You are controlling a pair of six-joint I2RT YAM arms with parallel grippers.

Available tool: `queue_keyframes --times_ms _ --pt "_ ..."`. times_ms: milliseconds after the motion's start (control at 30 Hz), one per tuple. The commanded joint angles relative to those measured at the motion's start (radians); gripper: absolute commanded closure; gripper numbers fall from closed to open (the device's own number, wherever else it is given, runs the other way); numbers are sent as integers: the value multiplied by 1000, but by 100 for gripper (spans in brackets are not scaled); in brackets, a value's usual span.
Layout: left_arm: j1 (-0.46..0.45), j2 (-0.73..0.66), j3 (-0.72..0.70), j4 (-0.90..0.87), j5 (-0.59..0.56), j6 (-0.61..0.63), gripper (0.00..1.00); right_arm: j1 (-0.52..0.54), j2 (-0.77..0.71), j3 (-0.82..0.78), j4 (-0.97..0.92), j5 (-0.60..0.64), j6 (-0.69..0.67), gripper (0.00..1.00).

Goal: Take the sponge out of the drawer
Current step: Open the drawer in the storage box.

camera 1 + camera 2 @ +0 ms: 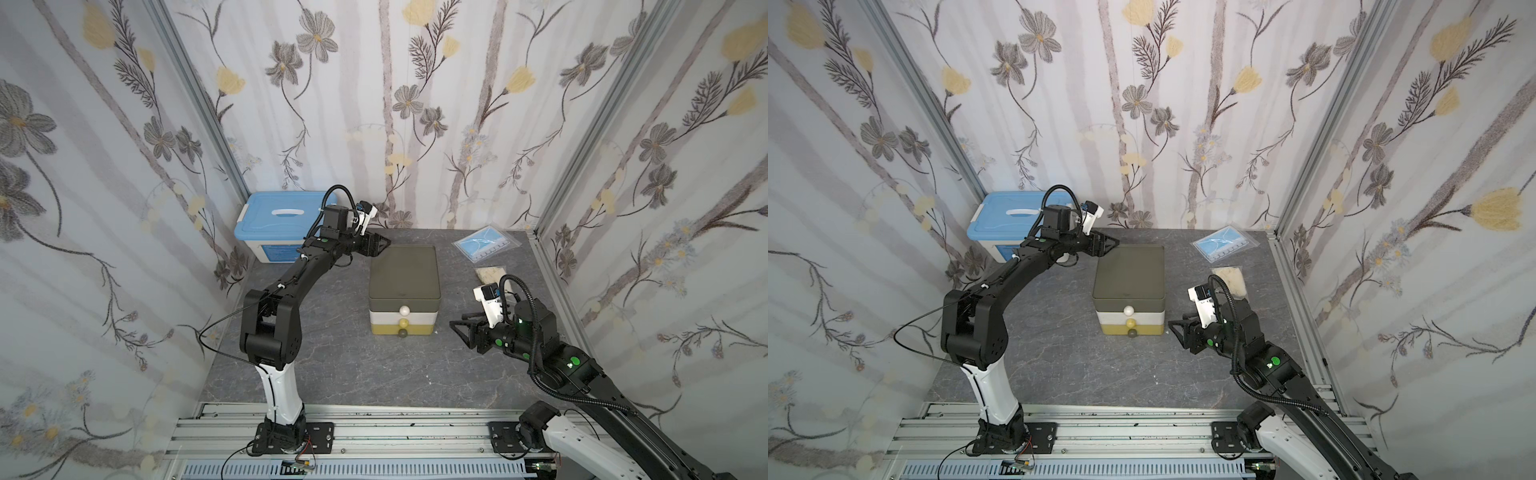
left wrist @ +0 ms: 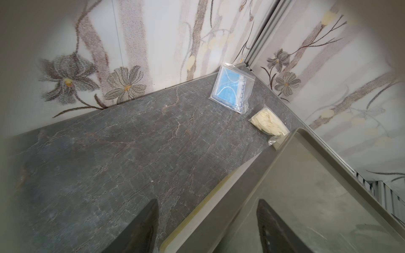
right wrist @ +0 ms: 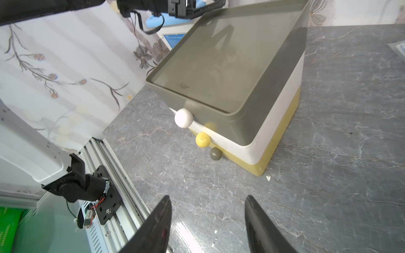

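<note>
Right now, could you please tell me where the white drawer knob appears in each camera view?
In a top view: white knob, mid-frame on the drawer unit front, above the yellow knob.
In a top view: white knob, same spot on the unit.
Left wrist: not in it.
Right wrist: white knob, topmost of three knobs on the unit's front.
Shared landmark: the unit's olive top, in all four views.

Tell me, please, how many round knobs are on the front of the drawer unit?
3, one above another on the front of the drawer unit: the white knob highest, the yellow knob in the middle, the grey knob lowest. None seems hidden.
</note>
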Motion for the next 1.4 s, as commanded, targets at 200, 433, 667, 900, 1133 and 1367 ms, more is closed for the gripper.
queue_keyframes --times_ms 200,433,667,900,1133,1367 --pt "-37 9 -7 57 20 -38 32 119 14 -51 74 53 102 53" --pt "-52 29 8 101 38 -85 32 214 112 -9 98 101 104 52" --pt "-87 86 61 122 41 -108 32 252 183 25 129 192 141 54" --pt "-112 154 136 124 56 -129 32 303 268 92 180 307 176 54" --pt "-120 188 178 115 59 -132 32 389 485 278 123 483 221 52" --pt "-120 190 195 59 57 -89 32 441 611 361 82 567 262 51"
